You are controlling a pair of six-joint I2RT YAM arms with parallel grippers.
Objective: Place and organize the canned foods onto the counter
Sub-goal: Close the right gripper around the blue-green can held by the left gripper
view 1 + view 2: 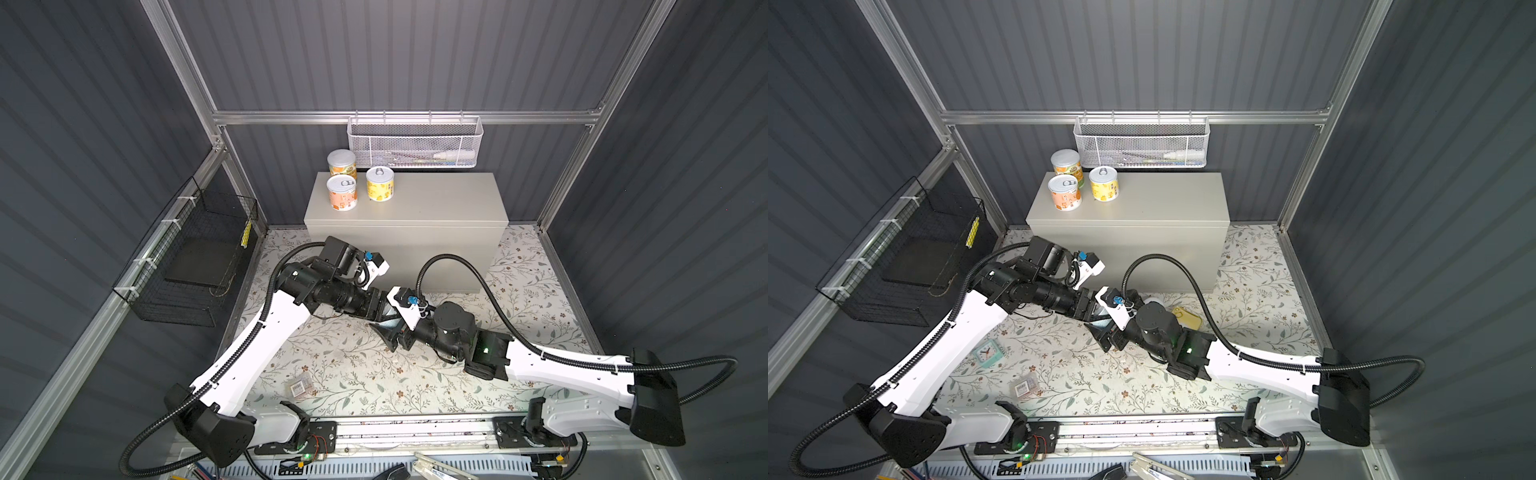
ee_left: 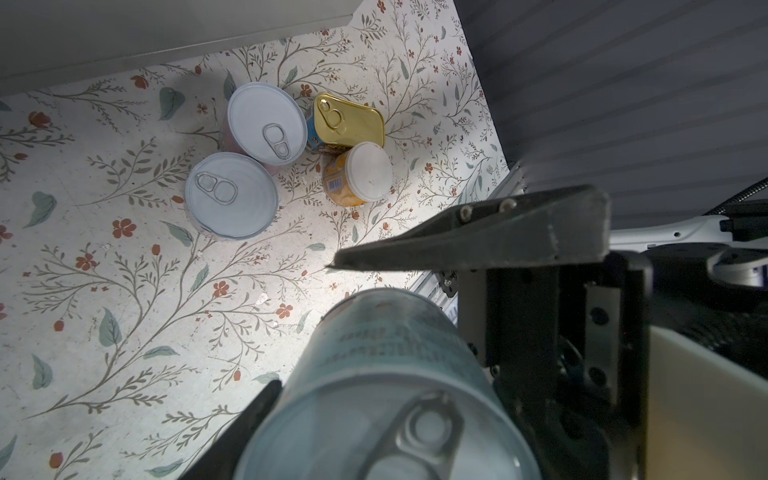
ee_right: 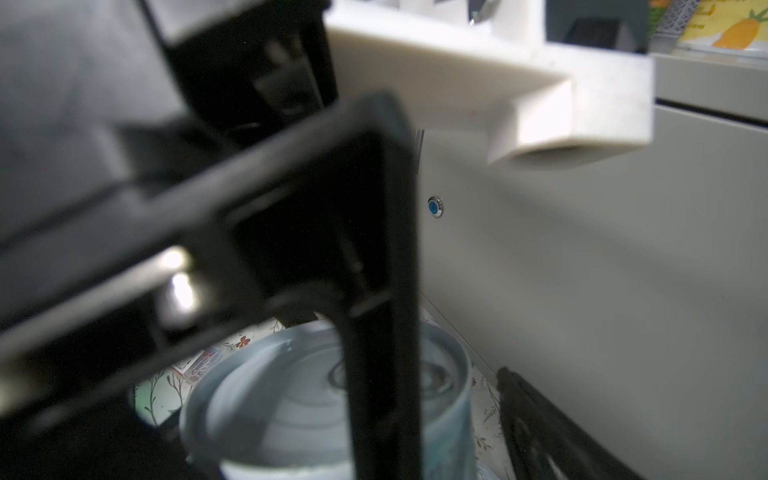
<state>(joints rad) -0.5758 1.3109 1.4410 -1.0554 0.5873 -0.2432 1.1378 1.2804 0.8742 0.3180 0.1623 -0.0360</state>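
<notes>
The left tool is closed on a blue-labelled can, with a finger pressed to each side of the label. The right tool meets it from the right, jaws spread wide around the same can. In the right wrist view one finger stands just clear of the can's side, so this tool has no hold on it. Both hang over the floral mat, just near of the cabinet front and about mid-scene.

To their right on the mat sit two silver-topped cans close together, and a gold tin with a yellow can just beside it. At the far left of the beige tabletop stand three upright cans, close together.
</notes>
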